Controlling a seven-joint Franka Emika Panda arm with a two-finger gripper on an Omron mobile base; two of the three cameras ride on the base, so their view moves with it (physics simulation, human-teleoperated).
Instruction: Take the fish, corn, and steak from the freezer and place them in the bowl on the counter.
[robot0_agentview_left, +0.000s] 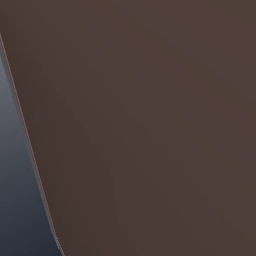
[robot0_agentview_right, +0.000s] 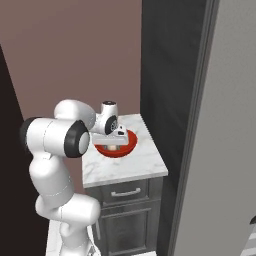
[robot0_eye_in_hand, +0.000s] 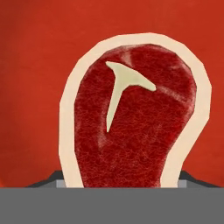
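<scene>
The steak (robot0_eye_in_hand: 131, 122), dark red with a pale fat rim and a T-shaped bone, fills the space between my gripper's (robot0_eye_in_hand: 124, 181) two dark fingertips, which are shut on its lower edge. Behind it lies the glossy red inside of the bowl (robot0_eye_in_hand: 35, 65). In the right base view my gripper (robot0_agentview_right: 116, 139) hangs low over the red bowl (robot0_agentview_right: 129, 145) on the white marble counter (robot0_agentview_right: 127, 167). The freezer's light-grey side (robot0_agentview_right: 225, 150) rises at the right. The fish and the corn are out of view.
A tall dark cabinet panel (robot0_agentview_right: 170, 90) stands between the counter and the freezer. A brown wall (robot0_agentview_right: 75, 50) runs behind the counter. The dark-grey cabinet (robot0_agentview_right: 125, 210) below has a drawer and silver handles. The left base view faces a brown surface (robot0_agentview_left: 150, 125) close up.
</scene>
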